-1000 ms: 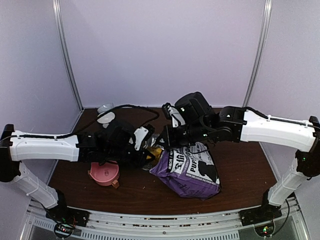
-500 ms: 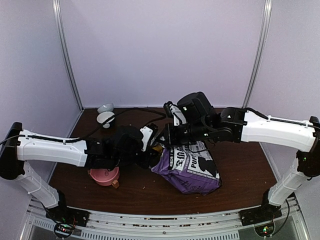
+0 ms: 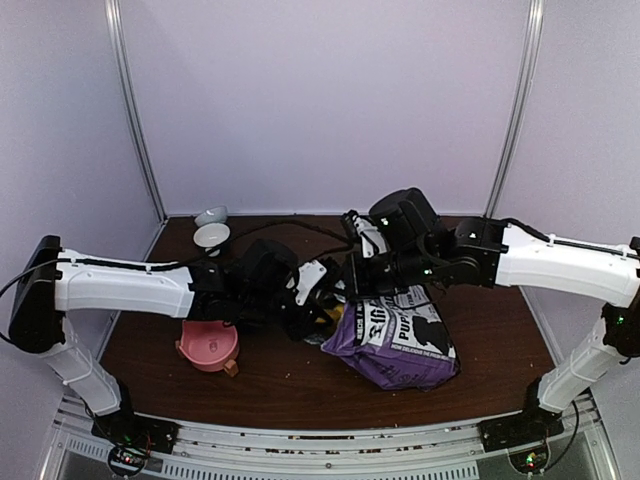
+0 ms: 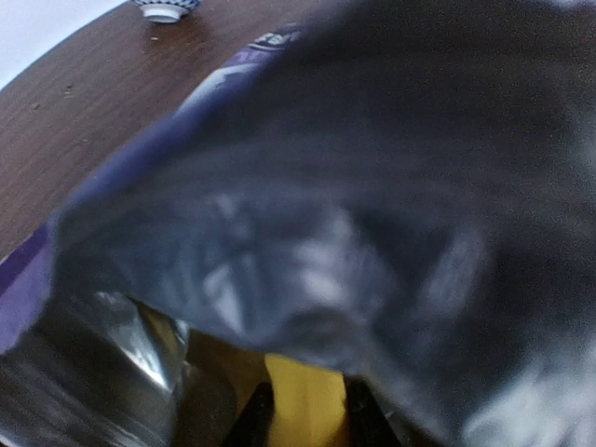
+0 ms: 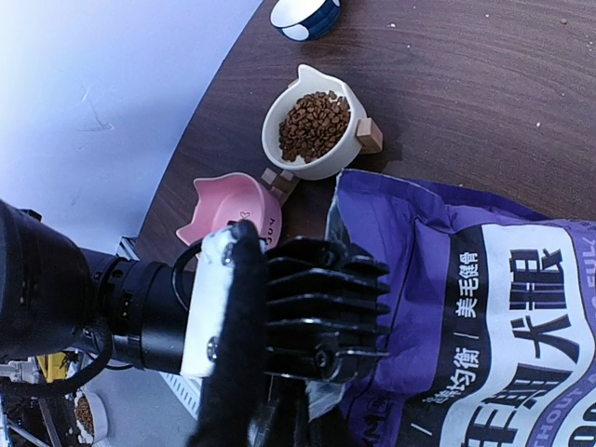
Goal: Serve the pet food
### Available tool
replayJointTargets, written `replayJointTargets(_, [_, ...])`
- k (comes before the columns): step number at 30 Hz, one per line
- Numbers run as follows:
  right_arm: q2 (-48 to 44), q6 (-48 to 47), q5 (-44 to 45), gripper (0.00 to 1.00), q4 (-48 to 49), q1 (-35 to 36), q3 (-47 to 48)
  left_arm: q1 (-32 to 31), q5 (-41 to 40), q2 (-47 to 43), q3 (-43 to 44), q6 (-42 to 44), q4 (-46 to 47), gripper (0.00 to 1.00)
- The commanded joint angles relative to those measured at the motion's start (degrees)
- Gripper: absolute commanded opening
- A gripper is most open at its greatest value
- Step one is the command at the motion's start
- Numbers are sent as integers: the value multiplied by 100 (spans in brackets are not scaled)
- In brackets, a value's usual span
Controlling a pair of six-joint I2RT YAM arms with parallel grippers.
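Your left jaws are inside the mouth of the purple bag (image 3: 395, 340), partly closed on a yellow item (image 4: 307, 400). Your right jaws are fully closed at the bag's open edge; whether they pinch it cannot be told. The pet food (image 5: 315, 126) lies heaped in a white bowl (image 5: 318, 169) on the counter (image 5: 484, 112), apart from both jaws, just beside a pink bowl (image 5: 233, 209).
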Motion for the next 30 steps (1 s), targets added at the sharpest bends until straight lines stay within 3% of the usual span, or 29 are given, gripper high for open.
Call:
replayJointTargets(1, [-273,26,-1,0,598,-89,51,-200,2052,556,302,707,-604,0])
replayJointTargets(10, [-393,57,43,0,529,-173,-83,-106,2840,518,418,674,-833,0])
replayJointTargets(21, [-518,103,104,0,482,-259,-210,541,4314,-439,-502,-983,630,0])
replayJointTargets(30, [-670,135,187,0,463,-290,-329,1019,4020,-977,-899,-2624,892,0])
